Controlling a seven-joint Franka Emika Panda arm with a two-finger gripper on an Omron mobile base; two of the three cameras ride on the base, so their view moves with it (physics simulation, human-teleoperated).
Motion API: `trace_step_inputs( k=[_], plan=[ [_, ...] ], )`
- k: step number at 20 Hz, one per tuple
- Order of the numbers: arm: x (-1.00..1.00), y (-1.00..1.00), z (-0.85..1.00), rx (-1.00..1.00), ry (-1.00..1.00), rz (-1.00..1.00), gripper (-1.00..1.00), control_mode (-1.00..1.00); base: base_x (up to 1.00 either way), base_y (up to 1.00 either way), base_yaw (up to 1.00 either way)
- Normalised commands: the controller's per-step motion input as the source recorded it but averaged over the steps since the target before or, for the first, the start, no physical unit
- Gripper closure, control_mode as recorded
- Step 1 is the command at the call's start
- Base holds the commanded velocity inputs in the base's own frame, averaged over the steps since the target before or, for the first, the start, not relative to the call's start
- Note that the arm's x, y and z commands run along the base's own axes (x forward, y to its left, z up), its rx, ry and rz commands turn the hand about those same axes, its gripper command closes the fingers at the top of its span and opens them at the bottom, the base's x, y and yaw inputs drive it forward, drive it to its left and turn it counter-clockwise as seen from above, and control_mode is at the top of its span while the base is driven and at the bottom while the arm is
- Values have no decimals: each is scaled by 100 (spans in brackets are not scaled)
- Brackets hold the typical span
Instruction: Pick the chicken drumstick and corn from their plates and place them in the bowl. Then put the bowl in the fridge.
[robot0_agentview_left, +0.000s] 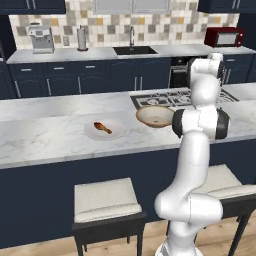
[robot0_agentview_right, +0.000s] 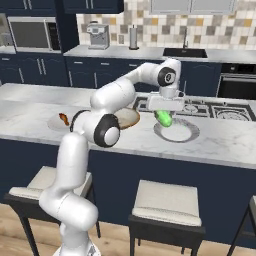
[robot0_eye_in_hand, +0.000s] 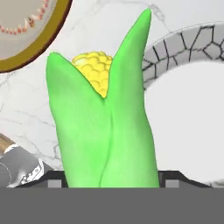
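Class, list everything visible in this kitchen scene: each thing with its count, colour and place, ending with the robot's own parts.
corn: one, bright green, held above its plate
plates: two, white, on the island
chicken drumstick: one, reddish-brown, on the left plate
bowl: one, tan, between the plates
stools: several, cream seats, before the island
microwaves: two, one red, back counter, one silver, built into the cabinets
coffee machine: one, silver, back counter
arm: one, white
claw: one, shut on the corn

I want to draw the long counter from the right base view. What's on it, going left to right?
Drumstick on its plate → bowl → corn in the claw, above the other plate.
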Motion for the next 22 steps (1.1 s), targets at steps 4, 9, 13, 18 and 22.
trace_step_inputs(
  k=[4, 9, 13, 18, 22],
  plan=[
    [-29, 73, 16, 1, -5, 8, 100, -100, 0, 0, 0],
    [-37, 77, -4, 0, -9, 5, 100, -100, 0, 0, 0],
    [-29, 75, -8, 0, -14, 1, 100, -100, 0, 0, 0],
    [4, 65, 7, -1, -8, 0, 100, -100, 0, 0, 0],
    [18, 73, 0, -5, -5, 0, 100, -100, 0, 0, 0]
  ],
)
